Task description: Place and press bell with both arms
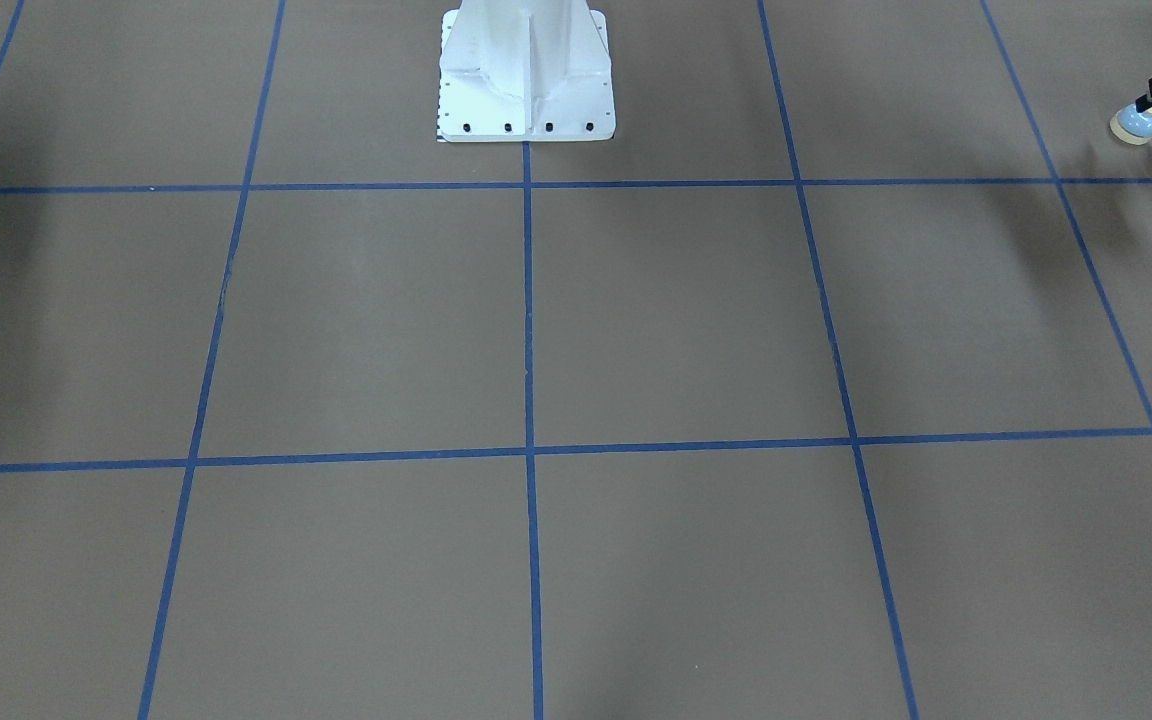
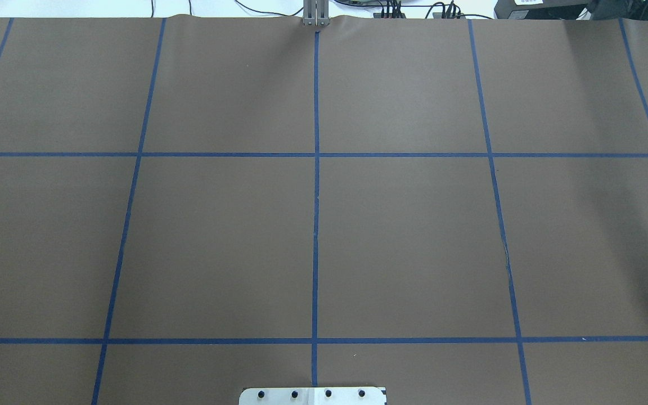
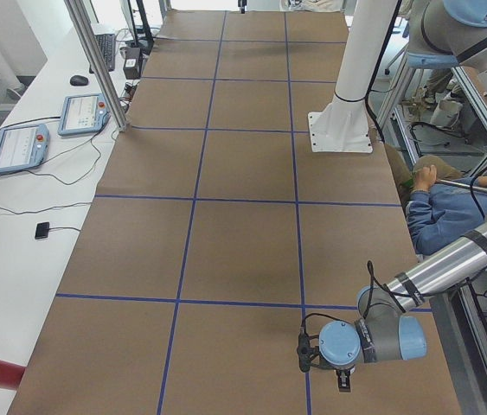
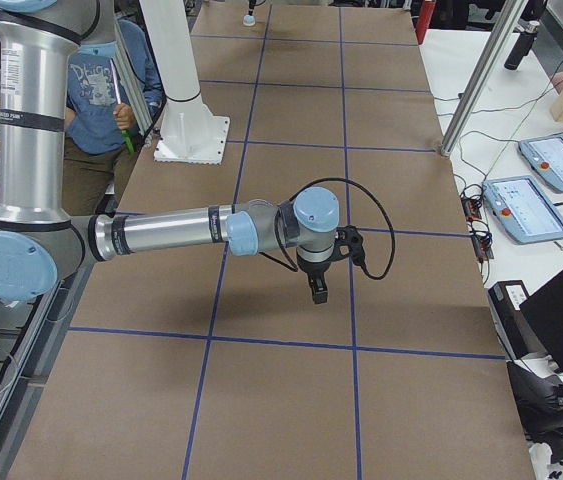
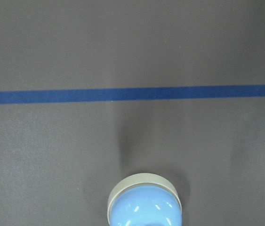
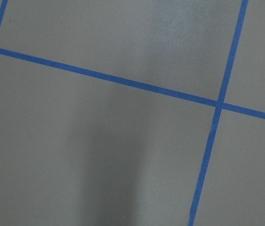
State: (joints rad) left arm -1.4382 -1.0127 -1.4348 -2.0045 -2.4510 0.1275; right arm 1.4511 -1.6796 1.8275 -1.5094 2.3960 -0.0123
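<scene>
The light-blue bell [image 1: 1136,123] with its cream base shows at the far right edge of the front-facing view, slightly tilted. My left gripper [image 1: 1149,103] hovers above it, fingers open. The left wrist view shows the bell [image 5: 144,205] from above, just short of a blue tape line. It also shows tiny at the far table end in the exterior right view [image 4: 249,18]. My right gripper [image 4: 318,290] hangs over the table near a grid crossing and shows only in that side view, its fingers open.
The white pedestal base [image 1: 526,90] stands at the robot's side of the table. A side table with control panels [image 3: 20,145] and a metal post [image 3: 96,60] runs along the far side. A person in blue [image 3: 451,212] sits behind the robot.
</scene>
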